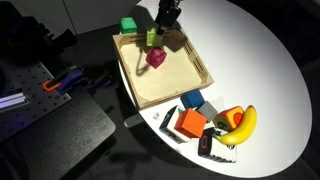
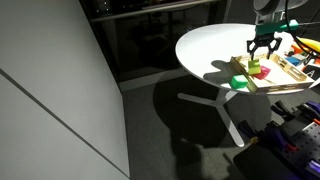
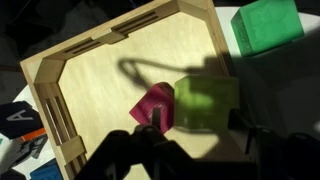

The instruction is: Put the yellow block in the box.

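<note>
Over the box [image 1: 140,85], a big shallow square tray of light wood w/ low rims, hangs the gripper [image 2: 262,57]. It's black, two-fingered, pointing straight down, and opening to let go of the yellow block [image 1: 152,39], a small pale yellow-green cube.

Wrist view: yellow block [image 3: 205,103] sits betw. the two dark fingers, in shadow. It looks a good deal bigger than the cube on the box floor, so it's up off the wood, not resting. In an exterior view it's above the box's far half, inside the rim line, near the back rim.

On the box floor, just beside and below the block, lies a small magenta cube [image 1: 157,58], turned corner-on in the wrist view [image 3: 152,105]. Whether it touches the block, can't tell. Gripper shadow falls across the box floor.

Outside the box, just past its back corner, a darker saturated green cube [image 1: 130,25] sits on the white round bench [image 1: 250,60]. Wrist view has it [image 3: 268,25] beyond the box rim [image 3: 45,100] too.

Off the box's opposite side, near its front corner, there's a cluster: orange block [image 1: 189,123], blue block [image 1: 193,99], yellow banana [image 1: 244,122], plus a few pieces too small to name.

Both exterior views show the box lying flat on the bench.
</note>
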`<state>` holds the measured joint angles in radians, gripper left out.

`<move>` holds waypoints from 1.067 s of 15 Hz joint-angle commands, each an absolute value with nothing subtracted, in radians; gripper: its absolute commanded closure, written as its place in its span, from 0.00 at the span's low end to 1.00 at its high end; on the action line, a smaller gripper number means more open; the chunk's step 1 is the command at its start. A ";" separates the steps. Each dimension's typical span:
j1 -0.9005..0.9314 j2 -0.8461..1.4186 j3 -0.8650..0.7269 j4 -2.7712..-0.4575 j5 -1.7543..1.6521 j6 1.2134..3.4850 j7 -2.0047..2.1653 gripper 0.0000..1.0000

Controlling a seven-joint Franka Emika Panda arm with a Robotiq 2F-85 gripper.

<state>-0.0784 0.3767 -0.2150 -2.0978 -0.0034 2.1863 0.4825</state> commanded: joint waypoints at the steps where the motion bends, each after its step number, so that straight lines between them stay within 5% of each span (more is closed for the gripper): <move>1: -0.092 0.283 -0.204 -2.186 0.014 2.223 0.422 0.01; 16: -0.087 -0.025 -0.129 -2.298 0.090 1.959 0.086 0.00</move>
<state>-0.0811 0.0511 -0.1468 -2.2663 0.0895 2.0083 0.1107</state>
